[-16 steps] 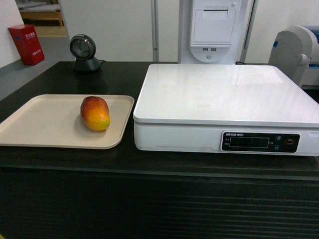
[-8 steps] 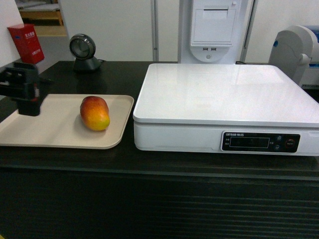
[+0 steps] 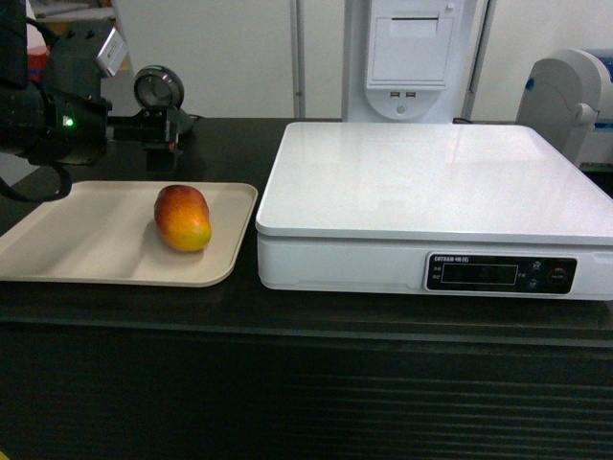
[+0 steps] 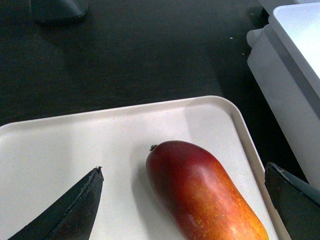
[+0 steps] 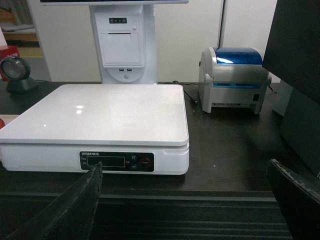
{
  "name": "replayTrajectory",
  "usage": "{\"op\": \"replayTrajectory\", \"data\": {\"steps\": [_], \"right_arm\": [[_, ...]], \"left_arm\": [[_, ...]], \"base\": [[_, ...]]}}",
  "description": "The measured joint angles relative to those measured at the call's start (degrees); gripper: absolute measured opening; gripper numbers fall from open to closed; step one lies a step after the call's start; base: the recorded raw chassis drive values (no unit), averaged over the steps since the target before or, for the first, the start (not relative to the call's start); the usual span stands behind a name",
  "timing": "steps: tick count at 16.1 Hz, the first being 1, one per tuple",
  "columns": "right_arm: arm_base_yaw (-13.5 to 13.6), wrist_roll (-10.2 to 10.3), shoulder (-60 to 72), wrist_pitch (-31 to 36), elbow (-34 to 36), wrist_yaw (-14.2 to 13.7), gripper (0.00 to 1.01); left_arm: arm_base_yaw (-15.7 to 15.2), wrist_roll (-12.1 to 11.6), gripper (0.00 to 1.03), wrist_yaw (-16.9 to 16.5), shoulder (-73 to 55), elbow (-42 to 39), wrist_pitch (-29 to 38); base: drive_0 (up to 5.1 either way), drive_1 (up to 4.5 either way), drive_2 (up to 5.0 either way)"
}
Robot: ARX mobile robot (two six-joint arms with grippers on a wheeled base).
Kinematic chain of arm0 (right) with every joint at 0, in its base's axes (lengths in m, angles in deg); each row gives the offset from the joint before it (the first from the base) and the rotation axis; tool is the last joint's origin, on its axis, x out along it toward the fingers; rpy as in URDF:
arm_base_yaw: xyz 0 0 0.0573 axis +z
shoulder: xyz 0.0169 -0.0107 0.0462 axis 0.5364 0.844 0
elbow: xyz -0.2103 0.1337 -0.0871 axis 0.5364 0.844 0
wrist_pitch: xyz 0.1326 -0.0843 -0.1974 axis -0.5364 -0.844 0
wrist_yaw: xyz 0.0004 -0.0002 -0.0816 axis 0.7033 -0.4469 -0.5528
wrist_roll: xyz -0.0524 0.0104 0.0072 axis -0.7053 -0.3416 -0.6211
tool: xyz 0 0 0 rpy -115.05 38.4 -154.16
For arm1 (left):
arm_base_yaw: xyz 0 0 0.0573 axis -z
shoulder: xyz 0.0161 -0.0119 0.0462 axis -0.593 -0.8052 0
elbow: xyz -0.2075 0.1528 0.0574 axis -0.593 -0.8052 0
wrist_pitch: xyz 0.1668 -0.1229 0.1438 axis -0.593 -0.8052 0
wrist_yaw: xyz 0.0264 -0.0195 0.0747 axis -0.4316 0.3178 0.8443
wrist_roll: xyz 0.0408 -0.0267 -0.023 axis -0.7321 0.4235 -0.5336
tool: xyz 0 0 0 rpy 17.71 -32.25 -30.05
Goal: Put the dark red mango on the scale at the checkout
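Left tool (image 4: 182,172) newly above dark red mango (image 3: 182,218)

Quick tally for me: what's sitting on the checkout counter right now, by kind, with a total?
Mango: 1, the dark red mango
Tray: 1, the beige tray
Scale: 1, the white scale
Round scanner: 1, at the back
Blue-topped label printer: 1, right of the scale
Total: 5

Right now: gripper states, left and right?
Left gripper: open, empty, jaws above the dark red mango without touching it.
Right gripper: open, empty.
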Motion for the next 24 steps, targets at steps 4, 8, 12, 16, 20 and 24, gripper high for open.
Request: {"op": "replayTrajectory", "data": {"steps": [4, 8, 12, 16, 20, 24], "right_arm": [[0.0, 0.0, 0.0, 0.0, 0.0, 0.0, 0.98], [0.0, 0.0, 0.0, 0.0, 0.0, 0.0, 0.98], [0.0, 0.0, 0.0, 0.0, 0.0, 0.0, 0.98], [0.0, 0.0, 0.0, 0.0, 0.0, 0.0, 0.98], [0.0, 0.0, 0.0, 0.0, 0.0, 0.0, 0.98], [0.0, 0.0, 0.0, 0.0, 0.0, 0.0, 0.98]], "left_arm": [[0.7, 2.1, 0.98, -0.1, -4.2, 6.6, -5.4], [1.0, 2.6, 0.98, 1.1, -6.3, 9.0, -7.6], [1.1, 3.4, 0.98, 1.8, -7.9, 10.9, -9.4], [1.1, 4.5, 0.98, 2.7, -9.5, 12.9, -11.1], [1.1, 9.5, 0.98, 1.9, -15.0, 17.0, -14.3], [1.3, 11.5, 0.86, 1.8, -18.3, 18.6, -15.8]], "base": [[0.0, 0.00, 0.0], [0.0, 0.00, 0.0], [0.0, 0.00, 0.0], [0.0, 0.00, 0.0], [0.0, 0.00, 0.0], [0.0, 0.00, 0.0]]}}
